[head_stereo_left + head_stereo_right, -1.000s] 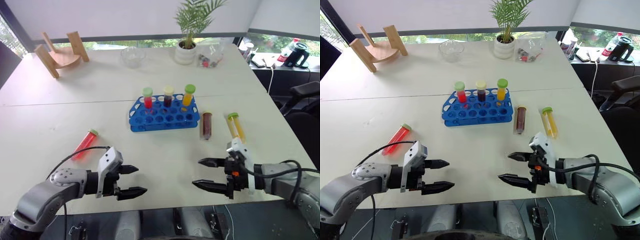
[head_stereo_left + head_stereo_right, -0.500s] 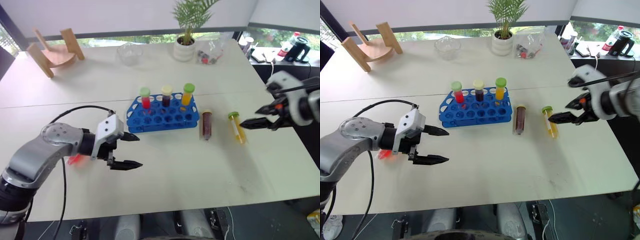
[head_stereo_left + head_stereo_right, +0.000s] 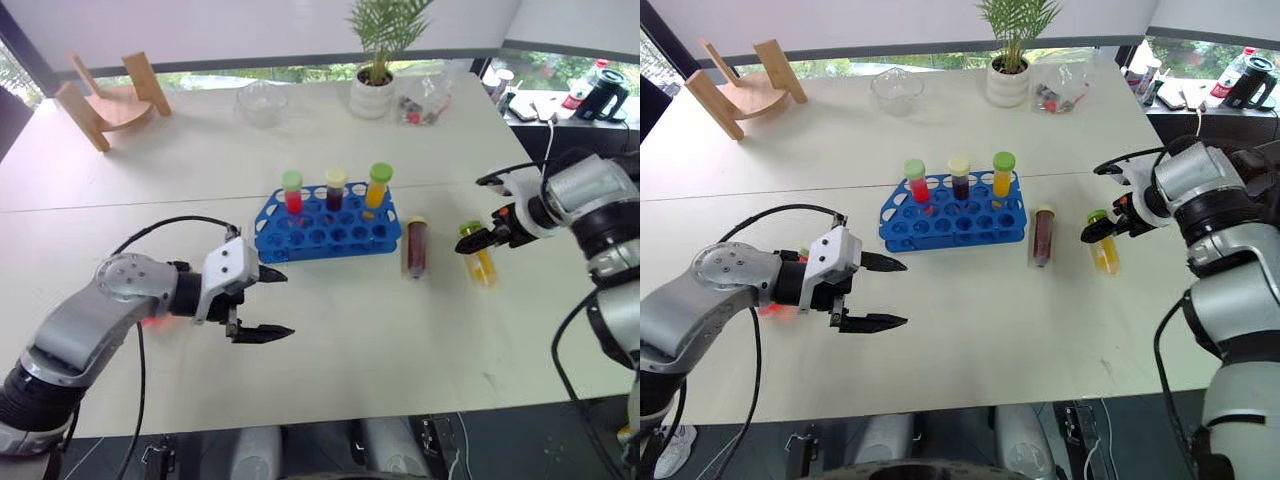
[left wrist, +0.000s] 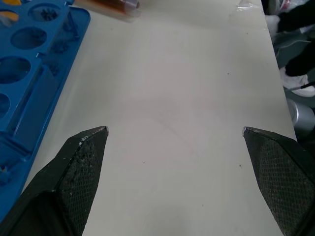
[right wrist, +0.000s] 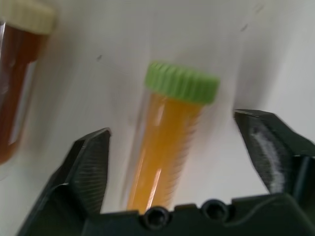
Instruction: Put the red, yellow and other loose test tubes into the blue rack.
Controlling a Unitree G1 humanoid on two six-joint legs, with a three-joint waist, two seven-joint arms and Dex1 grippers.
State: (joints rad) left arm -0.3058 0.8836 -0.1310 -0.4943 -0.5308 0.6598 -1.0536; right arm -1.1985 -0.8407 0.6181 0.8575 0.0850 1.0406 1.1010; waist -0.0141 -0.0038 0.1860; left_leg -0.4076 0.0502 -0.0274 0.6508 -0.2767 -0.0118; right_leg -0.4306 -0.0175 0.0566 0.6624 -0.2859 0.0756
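Step in hand: pickup of yellow tube (image 5: 167, 147), lying on table (image 3: 400, 340) right of rack (image 3: 325, 226), beside brown tube (image 3: 415, 246). Right gripper (image 5: 174, 162) straddling it, jaws apart, nothing held. Left gripper (image 3: 262, 304) wide, empty. Next, likely: close, lift, insert upright.

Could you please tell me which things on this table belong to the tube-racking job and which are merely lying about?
Part of the job:
- blue rack, three tubes standing in it
- yellow tube, between the right pincer's open fingers
- brown tube, lying beside the rack
- red tube, behind the left arm

Lying about:
- potted plant
- glass bowl
- wooden stand
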